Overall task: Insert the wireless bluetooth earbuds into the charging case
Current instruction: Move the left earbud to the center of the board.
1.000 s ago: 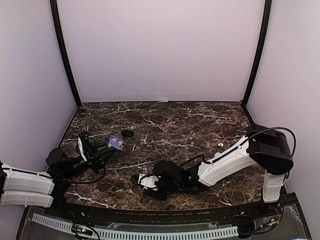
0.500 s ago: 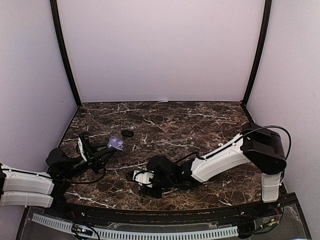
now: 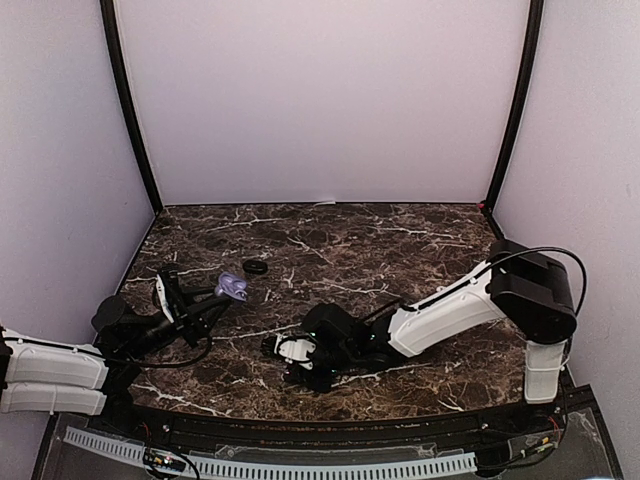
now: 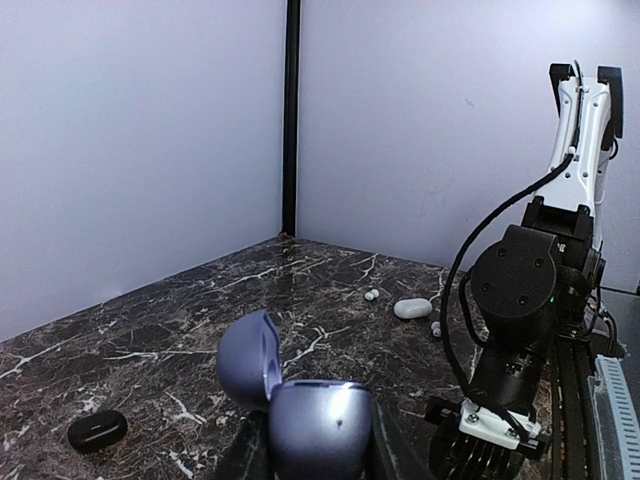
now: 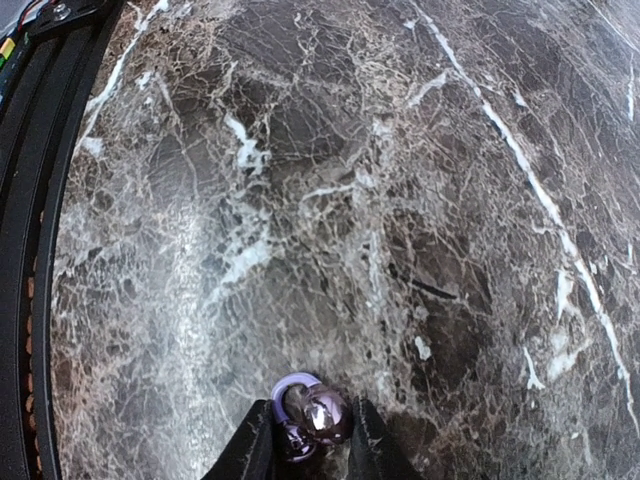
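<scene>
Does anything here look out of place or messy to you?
Nothing looks broken or spilled. The only oddity: tiny white earbuds lie loose on the table beside a small white case, not inside it.

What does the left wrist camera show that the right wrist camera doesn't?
Only the left wrist view: an open purple charging case held in the left gripper, a black oval case, a white case, small white earbuds, the right arm and the walls. Only the right wrist view: a glossy purple earbud pinched in the right gripper, and the table's black edge rail. Both: the dark marble table, and fingers closed around something purple.
</scene>
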`<state>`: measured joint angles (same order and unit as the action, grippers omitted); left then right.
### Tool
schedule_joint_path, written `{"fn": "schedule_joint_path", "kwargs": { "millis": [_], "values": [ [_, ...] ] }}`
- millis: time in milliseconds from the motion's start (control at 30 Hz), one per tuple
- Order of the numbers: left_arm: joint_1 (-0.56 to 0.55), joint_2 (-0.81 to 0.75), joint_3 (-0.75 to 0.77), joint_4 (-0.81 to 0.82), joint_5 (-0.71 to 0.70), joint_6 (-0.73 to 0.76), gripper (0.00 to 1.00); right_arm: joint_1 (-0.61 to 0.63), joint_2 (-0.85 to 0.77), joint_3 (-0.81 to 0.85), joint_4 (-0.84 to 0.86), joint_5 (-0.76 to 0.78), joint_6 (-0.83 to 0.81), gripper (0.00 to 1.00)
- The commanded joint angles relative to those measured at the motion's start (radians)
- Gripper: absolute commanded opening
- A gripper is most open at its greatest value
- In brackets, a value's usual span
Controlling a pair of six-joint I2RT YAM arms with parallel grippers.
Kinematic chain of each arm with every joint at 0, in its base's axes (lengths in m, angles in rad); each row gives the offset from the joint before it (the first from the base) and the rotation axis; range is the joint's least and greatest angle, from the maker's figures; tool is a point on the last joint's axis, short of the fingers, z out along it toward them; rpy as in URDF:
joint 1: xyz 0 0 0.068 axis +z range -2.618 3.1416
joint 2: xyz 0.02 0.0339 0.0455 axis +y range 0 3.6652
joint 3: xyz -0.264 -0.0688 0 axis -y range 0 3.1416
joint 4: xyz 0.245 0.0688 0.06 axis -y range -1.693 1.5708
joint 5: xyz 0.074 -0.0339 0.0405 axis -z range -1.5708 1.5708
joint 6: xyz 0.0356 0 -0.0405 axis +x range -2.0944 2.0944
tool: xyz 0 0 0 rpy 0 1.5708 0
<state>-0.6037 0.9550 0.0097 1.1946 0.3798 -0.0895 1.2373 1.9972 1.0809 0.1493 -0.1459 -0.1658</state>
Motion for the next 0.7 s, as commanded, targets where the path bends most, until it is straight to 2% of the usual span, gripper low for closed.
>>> {"fn": "schedule_joint_path", "kwargs": {
  "millis": [0,133,433,667],
  "values": [
    [0.005,-0.003,-0.008,0.011,0.000,0.010,0.18,-0.020,-0.071,-0.062,0.039,-0.004,0.036,0.23],
    [0.005,0.001,-0.007,0.013,0.001,0.009,0.18,-0.043,-0.119,-0.124,0.094,-0.007,0.070,0.21],
    [0.005,0.023,-0.004,0.026,0.010,0.005,0.18,-0.110,-0.258,-0.325,0.192,-0.009,0.150,0.21],
    [0.005,0.045,0.003,0.032,0.022,0.005,0.18,-0.142,-0.272,-0.375,0.223,0.018,0.230,0.27]
  ]
}}
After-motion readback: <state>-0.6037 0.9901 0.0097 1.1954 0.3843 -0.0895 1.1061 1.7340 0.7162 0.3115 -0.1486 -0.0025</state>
